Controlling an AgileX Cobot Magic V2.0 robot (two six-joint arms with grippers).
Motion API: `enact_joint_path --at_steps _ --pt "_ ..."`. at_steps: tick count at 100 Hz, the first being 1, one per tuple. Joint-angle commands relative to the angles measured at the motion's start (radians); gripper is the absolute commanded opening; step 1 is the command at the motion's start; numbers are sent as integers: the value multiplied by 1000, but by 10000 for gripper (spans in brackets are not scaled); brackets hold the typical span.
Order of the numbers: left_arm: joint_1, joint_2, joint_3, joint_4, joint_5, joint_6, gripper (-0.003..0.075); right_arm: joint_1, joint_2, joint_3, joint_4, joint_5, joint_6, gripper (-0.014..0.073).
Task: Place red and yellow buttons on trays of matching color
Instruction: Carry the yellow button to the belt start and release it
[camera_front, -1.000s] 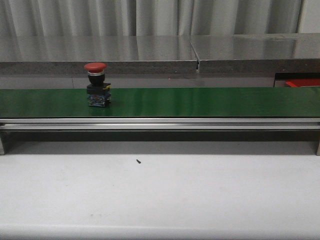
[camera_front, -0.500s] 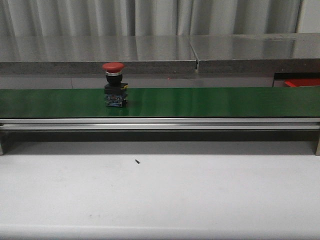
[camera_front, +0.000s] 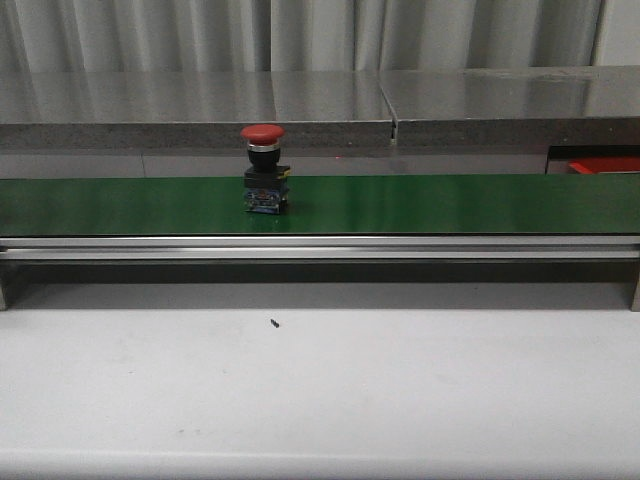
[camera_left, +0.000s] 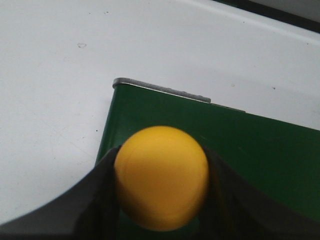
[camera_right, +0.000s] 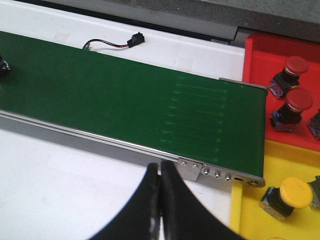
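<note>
Red-capped button (camera_front: 264, 170) stands upright on the green conveyor belt (camera_front: 450, 203), left of centre, well short of the right gripper (camera_right: 160, 200) waiting pinched shut and empty by the belt's tray end. Left gripper (camera_left: 161, 197) clamps a yellow button (camera_left: 161, 184) over the belt's opposite end.

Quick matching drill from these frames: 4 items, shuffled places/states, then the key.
Items
1. red button
2. yellow button
3. right pincer
4. red tray

Places/states
A. shut, holding nothing
B. standing upright on the green conveyor belt
C. holds several red buttons, at the belt's end
D. clamped in the left pincer

Pairs: 1-B, 2-D, 3-A, 4-C
</note>
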Motion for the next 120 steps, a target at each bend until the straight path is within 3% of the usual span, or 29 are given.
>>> enact_joint_path --at_steps 1,14,23,35,47,57,86,120 --pt "-6 -38 -25 -16 -31 1 -18 0 -12 -28 13 -55 -8 -67" --pt "-6 -38 -25 -14 -22 1 -11 0 -12 -28 13 -55 -8 -67" --pt "-6 -38 -25 -12 -11 1 55 0 -12 -28 13 -55 -8 -67" --pt "-6 -38 -25 -12 9 1 248 0 -12 -28 13 -55 -8 -67" --pt "-6 -53 -25 -19 11 1 499 0 -12 -28 13 -55 -8 -67" --pt "-6 -85 -25 -33 0 1 613 0 -12 -28 13 -55 -8 -67" --pt "-23 -262 -27 -44 -7 1 628 0 -12 -28 13 -55 -8 -67" --pt "-219 -560 64 -24 -75 65 598 0 -12 -28 13 -55 -8 -67"
